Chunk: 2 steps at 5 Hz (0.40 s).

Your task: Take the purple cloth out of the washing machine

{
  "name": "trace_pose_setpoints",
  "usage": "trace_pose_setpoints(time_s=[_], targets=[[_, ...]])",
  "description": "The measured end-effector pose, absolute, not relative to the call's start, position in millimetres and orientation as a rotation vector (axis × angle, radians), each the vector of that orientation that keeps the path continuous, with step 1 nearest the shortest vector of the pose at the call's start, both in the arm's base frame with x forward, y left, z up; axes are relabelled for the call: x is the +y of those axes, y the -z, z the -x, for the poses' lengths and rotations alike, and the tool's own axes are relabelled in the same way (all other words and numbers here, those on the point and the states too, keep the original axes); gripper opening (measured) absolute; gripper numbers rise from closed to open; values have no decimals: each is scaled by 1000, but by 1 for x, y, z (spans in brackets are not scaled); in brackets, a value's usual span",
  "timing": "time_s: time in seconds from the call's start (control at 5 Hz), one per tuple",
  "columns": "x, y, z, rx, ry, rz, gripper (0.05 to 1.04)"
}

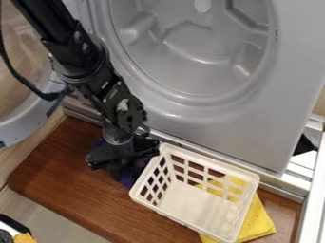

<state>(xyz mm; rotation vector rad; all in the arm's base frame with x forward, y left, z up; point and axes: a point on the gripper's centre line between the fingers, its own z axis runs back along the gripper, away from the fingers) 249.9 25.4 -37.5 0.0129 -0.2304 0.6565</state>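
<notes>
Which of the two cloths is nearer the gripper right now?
The purple cloth: it shows right around the gripper, while the yellow cloth pokes out from under the white basket.

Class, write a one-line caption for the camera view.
The claw hangs over purple cloth on a brown board, beside a white basket, outside the open washing machine.

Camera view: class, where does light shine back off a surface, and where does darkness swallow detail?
Camera view: soft pale highlights lie on the curved grey recess of the washing machine; the black gripper and the purple cloth partly merge in one dark patch.
</notes>
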Motion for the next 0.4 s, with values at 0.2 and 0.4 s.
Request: trace_pose_setpoints(time_s=[0.2,0.4], targets=[[25,37,-251,-233,-669,-10,900],[26,38,-249,-226,-669,-19,1011]])
